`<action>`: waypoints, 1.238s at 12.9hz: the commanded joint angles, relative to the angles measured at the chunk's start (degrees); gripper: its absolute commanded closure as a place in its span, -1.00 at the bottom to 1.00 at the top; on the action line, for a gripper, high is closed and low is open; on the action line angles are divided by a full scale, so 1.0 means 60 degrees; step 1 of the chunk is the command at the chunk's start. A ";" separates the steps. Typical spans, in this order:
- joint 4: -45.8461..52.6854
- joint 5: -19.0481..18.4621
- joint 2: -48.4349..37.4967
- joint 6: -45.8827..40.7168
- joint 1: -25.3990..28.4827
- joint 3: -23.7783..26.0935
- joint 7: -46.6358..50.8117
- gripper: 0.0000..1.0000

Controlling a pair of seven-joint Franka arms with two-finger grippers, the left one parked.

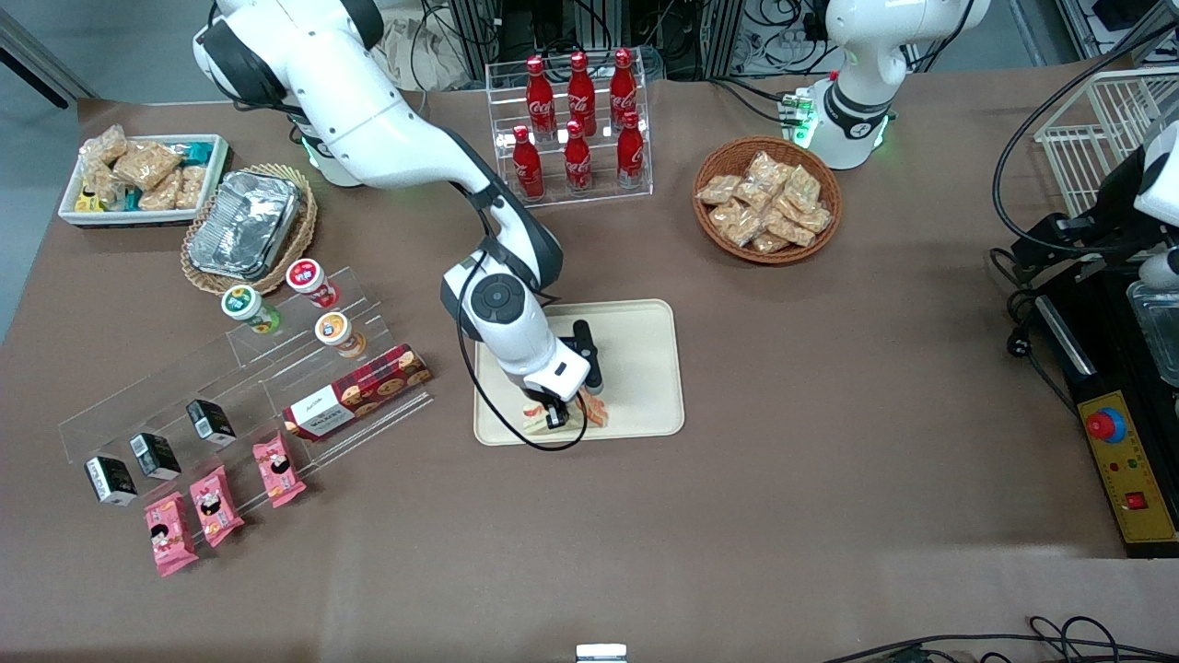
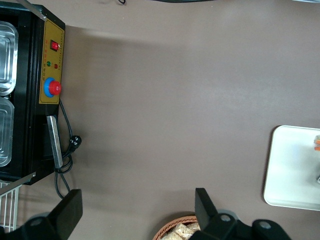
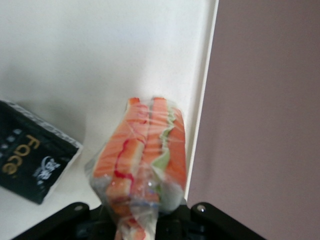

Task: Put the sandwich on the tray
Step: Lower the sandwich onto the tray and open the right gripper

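The sandwich (image 1: 595,411) is a clear-wrapped wedge with orange and pale layers. It is over the cream-beige tray (image 1: 645,350), close to the tray's edge nearest the front camera. My right gripper (image 1: 564,414) is low over the tray and is opening at the sandwich's wrapped end. In the right wrist view the sandwich (image 3: 145,150) sticks out from the gripper (image 3: 142,227) above the tray (image 3: 100,50), next to the tray's rim. I cannot tell whether it touches the tray. The tray's end also shows in the left wrist view (image 2: 292,170).
A black packet (image 3: 30,155) lies on the tray beside the sandwich. A clear acrylic shelf with a red-plaid cookie box (image 1: 357,390), cups and black packets stands toward the working arm's end. A cola bottle rack (image 1: 576,120) and a snack basket (image 1: 766,198) are farther from the front camera.
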 commanded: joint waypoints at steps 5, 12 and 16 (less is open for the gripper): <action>0.1120 -0.0009 0.0765 0.0075 0.0028 -0.0027 -0.0959 0.77; 0.1019 0.0894 0.0328 -0.0231 -0.0045 0.0031 -0.0959 -1.00; 0.0858 0.2128 -0.0929 -0.2730 -0.0352 -0.0071 -0.0188 -1.00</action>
